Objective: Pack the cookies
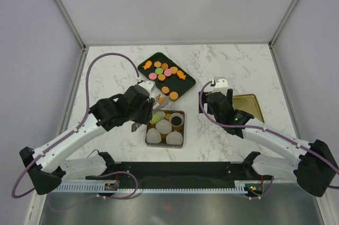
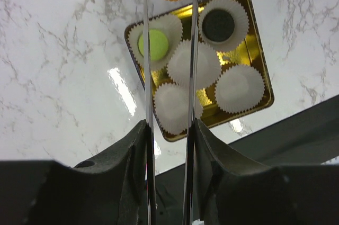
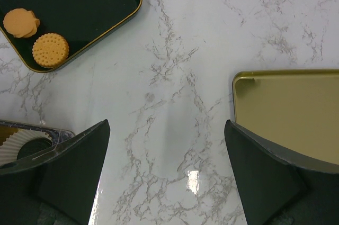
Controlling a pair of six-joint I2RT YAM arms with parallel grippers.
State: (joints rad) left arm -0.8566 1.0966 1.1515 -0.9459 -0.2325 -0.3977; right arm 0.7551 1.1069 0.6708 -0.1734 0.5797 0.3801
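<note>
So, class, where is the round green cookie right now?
In the left wrist view, the round green cookie lies in a white paper cup at the upper-left corner of the gold tin, beside the round dark cookie.

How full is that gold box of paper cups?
Partly full: of five paper cups in the gold box, one holds a green cookie, one a dark cookie; three are empty.

White marble tabletop (image 1: 238,66) w/ grey veins, pale walls (image 1: 175,2), metal corner posts (image 1: 61,8).
</note>
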